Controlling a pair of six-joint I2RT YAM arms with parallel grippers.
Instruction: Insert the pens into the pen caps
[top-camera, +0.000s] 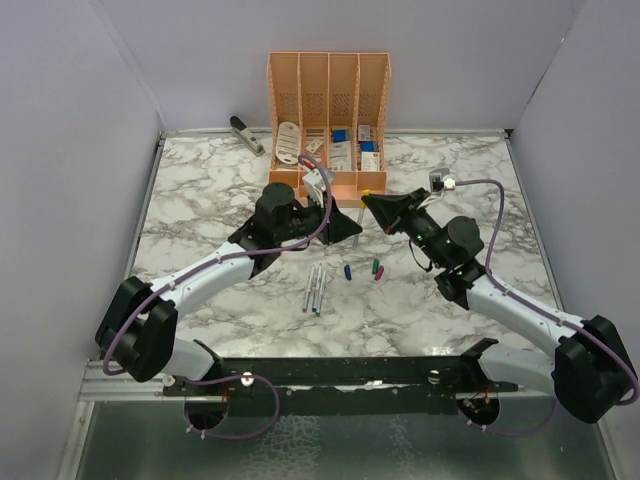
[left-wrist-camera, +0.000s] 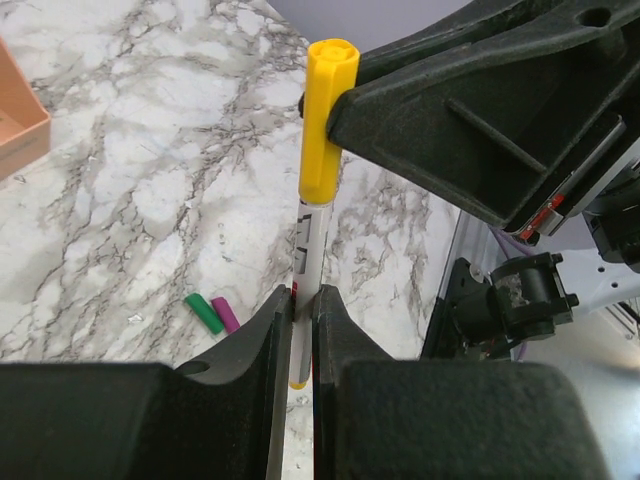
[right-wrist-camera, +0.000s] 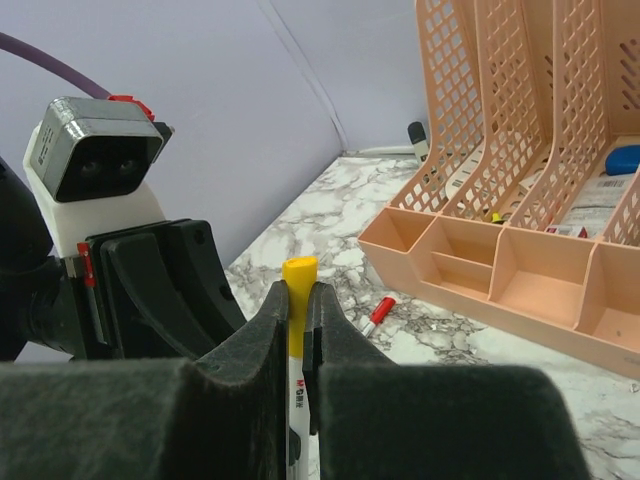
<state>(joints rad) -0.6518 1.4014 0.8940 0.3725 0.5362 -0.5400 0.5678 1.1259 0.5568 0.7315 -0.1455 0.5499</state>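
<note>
**Two-arm hold of one pen above the marble table (top-camera: 200, 190).** We found the left gripper (left-wrist-camera: 303, 297) with its fingers pressed narrowly onto the barrel of a white pen (left-wrist-camera: 311, 240). The right gripper (right-wrist-camera: 297, 295) was pinched onto the yellow cap (left-wrist-camera: 325, 120), which sat over that pen's upper end. In the right wrist view the pen's long axis stood close to upright, capped end up. In the left wrist view a small yellow end showed below the left fingers. We could not tell whether the cap was fully seated.

In the top view the two grippers met tip to tip just in front of the peach organiser (top-camera: 328, 75), and the pen was mostly in view. Nearer the arm bases the loose pens (top-camera: 315, 288) lay side by side, their long axes running roughly near to far with a slight slant. The blue cap (top-camera: 348, 271) lay just right of them. Further right, the green cap (left-wrist-camera: 204, 312) and magenta cap (left-wrist-camera: 226, 314) lay against each other.
</note>
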